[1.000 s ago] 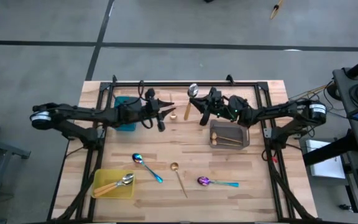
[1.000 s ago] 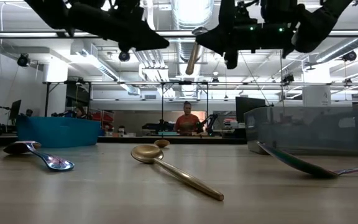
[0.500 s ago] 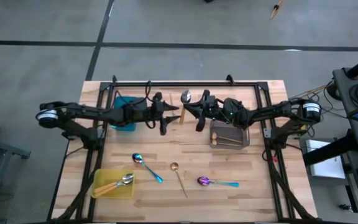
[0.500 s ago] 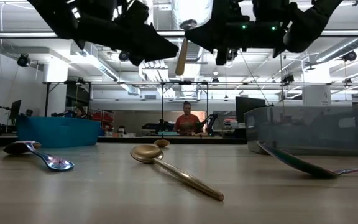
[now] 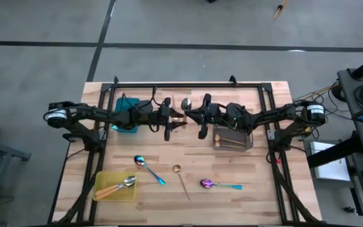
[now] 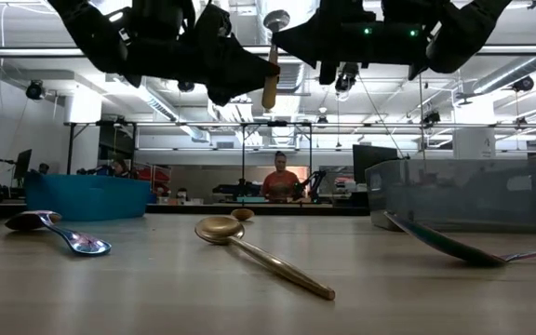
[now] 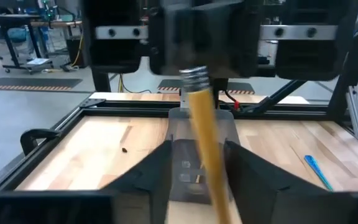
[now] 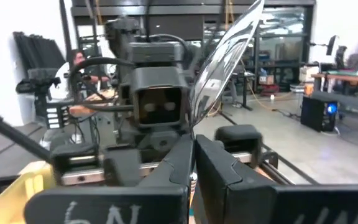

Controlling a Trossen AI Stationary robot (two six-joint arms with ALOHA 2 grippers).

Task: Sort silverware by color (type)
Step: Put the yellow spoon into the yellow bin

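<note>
Above the table's [image 5: 188,157] middle, the right gripper [image 5: 190,115] pinches an orange-handled spoon [image 5: 184,110] (bowl up) between the left gripper's [image 5: 176,118] parted fingers.

We see an orange-handled silver spoon [image 5: 184,108] held up above the table's middle, bowl uppermost. Two more [image 5: 120,185] lie in the yellow tray. A blue spoon [image 5: 149,169], gold spoon [image 5: 181,181] and purple spoon [image 5: 219,185] lie apart on the wood.

Orange spoon handle [image 7: 205,146] slants between left gripper [image 7: 197,168] open fingers, right gripper [image 7: 201,34] clamping its top at 12 o'clock, grey tray [image 7: 188,168] behind.
</note>
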